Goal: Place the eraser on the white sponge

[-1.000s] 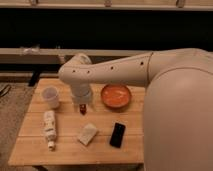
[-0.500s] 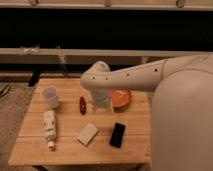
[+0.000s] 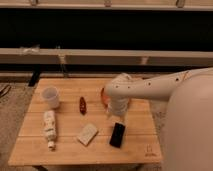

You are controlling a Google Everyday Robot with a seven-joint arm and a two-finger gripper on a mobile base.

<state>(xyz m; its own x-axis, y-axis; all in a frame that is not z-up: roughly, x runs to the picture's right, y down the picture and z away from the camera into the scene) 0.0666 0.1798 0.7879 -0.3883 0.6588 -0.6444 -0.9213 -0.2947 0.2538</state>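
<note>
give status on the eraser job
Gripper close above eraser. Eraser flat, not yet lifted, beside white sponge, apart. Nothing between them.

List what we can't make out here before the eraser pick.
Camera view, the only one:
- bowl: mostly hidden behind the arm; contents unseen.
- gripper: hangs just behind the eraser, right of the sponge; its height above the wood cannot be judged from this one angle.
- table: back part of the right edge covered by the robot's arm.
- bottle: label too small to read.
</note>
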